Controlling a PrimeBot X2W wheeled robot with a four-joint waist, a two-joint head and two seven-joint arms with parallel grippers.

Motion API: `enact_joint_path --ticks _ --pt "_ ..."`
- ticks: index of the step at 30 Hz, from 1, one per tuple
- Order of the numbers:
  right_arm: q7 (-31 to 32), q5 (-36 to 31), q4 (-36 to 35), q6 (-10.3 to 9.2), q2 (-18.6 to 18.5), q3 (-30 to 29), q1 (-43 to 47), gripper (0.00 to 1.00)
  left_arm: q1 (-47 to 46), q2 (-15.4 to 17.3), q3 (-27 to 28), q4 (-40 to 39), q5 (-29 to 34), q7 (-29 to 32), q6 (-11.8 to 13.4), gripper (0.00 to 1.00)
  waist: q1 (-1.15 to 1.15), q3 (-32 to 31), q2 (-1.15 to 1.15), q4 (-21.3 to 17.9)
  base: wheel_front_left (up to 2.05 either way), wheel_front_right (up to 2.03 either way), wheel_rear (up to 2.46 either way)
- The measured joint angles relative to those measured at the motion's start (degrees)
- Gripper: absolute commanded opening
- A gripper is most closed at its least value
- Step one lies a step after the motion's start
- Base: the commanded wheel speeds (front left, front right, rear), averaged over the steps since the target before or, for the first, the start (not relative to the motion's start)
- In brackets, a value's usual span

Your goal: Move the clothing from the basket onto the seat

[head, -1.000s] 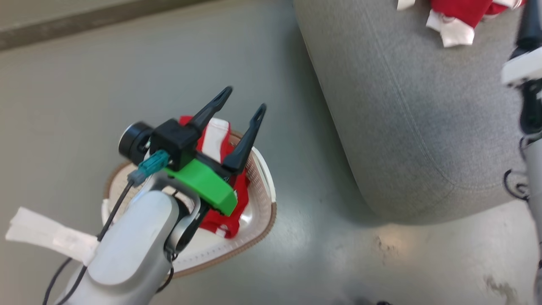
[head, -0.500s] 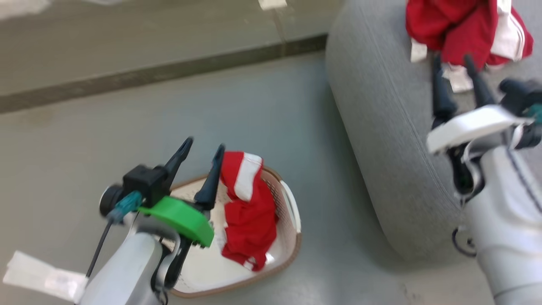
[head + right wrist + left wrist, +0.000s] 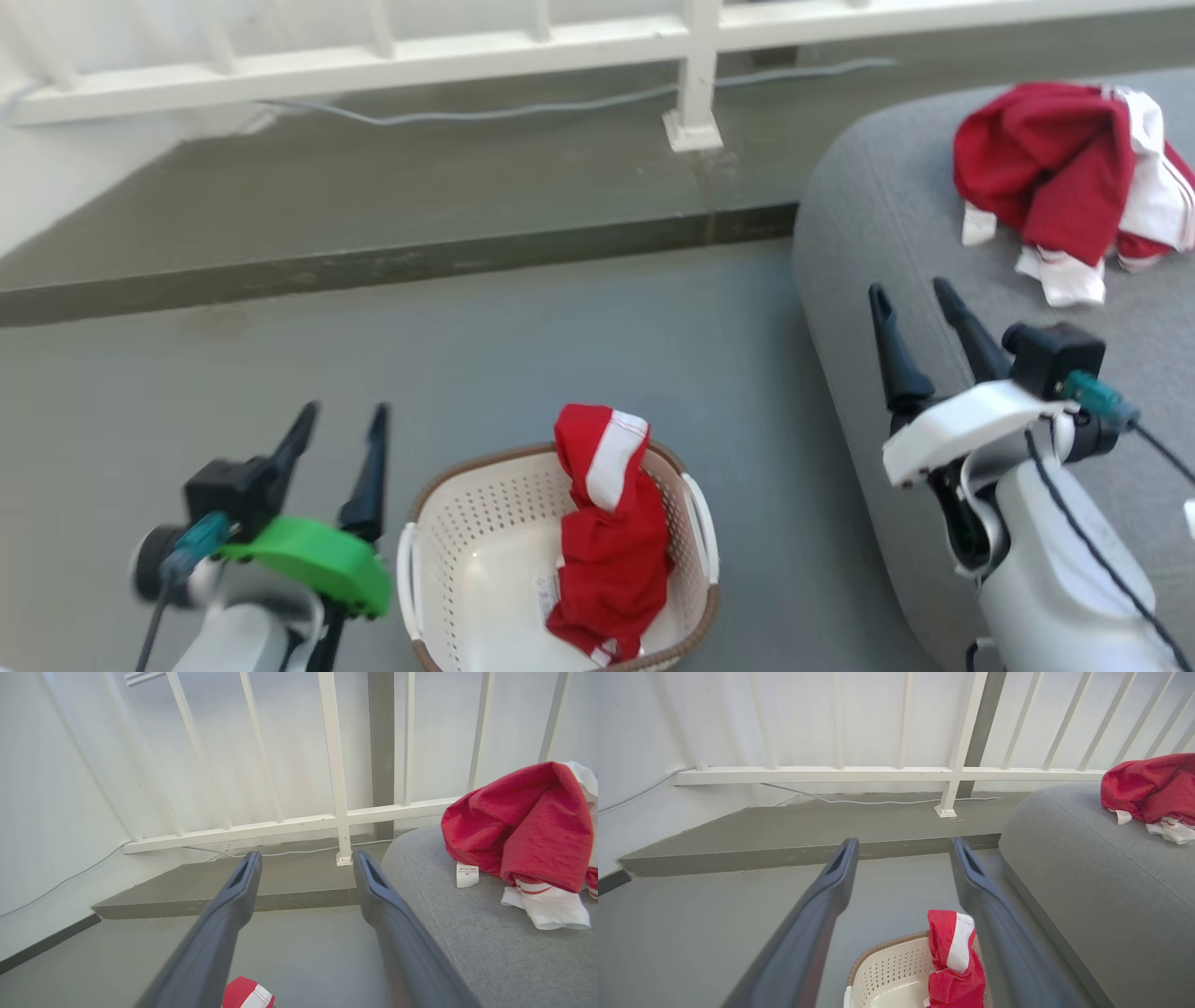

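A red garment with a white band (image 3: 607,523) lies heaped in the white basket (image 3: 448,523) on the floor, its top poking above the brown rim. More red and white clothing (image 3: 1064,177) is piled on the grey seat (image 3: 868,224) at the right. To the basket's left, my left gripper (image 3: 343,417) is open and holds nothing. My right gripper (image 3: 913,291) is open and bare over the seat's near edge. In the left wrist view, the basket's garment (image 3: 955,961) shows between the fingers. The right wrist view has the seat's pile (image 3: 523,826) to the right.
A white railing (image 3: 691,37) runs along the back above a raised grey step (image 3: 373,261). A thin cable (image 3: 485,114) lies on the step by the railing post. Grey floor (image 3: 523,355) spreads between the basket and the step.
The camera has tilted up, bringing the railing and step into view. My left gripper has gone from over the basket to its left side. My right gripper has pulled back from the pile on the seat.
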Motion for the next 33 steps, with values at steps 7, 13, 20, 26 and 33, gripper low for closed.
enact_joint_path --ticks 7,13,20,26,33 --pt "0.0 -1.6 -3.8 -1.31 1.0 1.2 3.9 1.0 5.4 0.6 4.3 -1.6 -0.4 0.0 1.0 1.0 0.0 -2.4 0.0 2.0 0.0 0.0 0.0" --pt "0.0 -1.8 -6.7 -2.5 1.3 1.1 8.0 1.0 9.2 0.7 8.5 -3.6 -0.4 0.0 1.5 1.0 0.0 -3.2 0.0 2.5 0.0 0.0 0.0" --pt "0.0 -1.3 -8.8 -3.5 1.6 1.2 12.9 1.0 13.6 0.4 13.1 -6.4 0.8 0.0 1.5 1.0 0.0 -4.0 0.0 1.9 0.0 0.0 0.0" --pt "0.0 -0.8 -10.5 -4.12 1.8 1.2 15.2 1.0 16.3 -0.2 15.3 -8.8 1.6 -0.2 1.5 1.0 0.0 -4.3 0.0 0.8 0.0 0.0 0.0" --pt "0.0 -0.7 -12.8 -5.02 1.9 0.9 16.3 1.0 17.7 -0.9 15.6 -10.4 2.4 -0.2 1.5 1.0 0.0 -4.3 0.0 0.2 0.0 0.0 0.0"
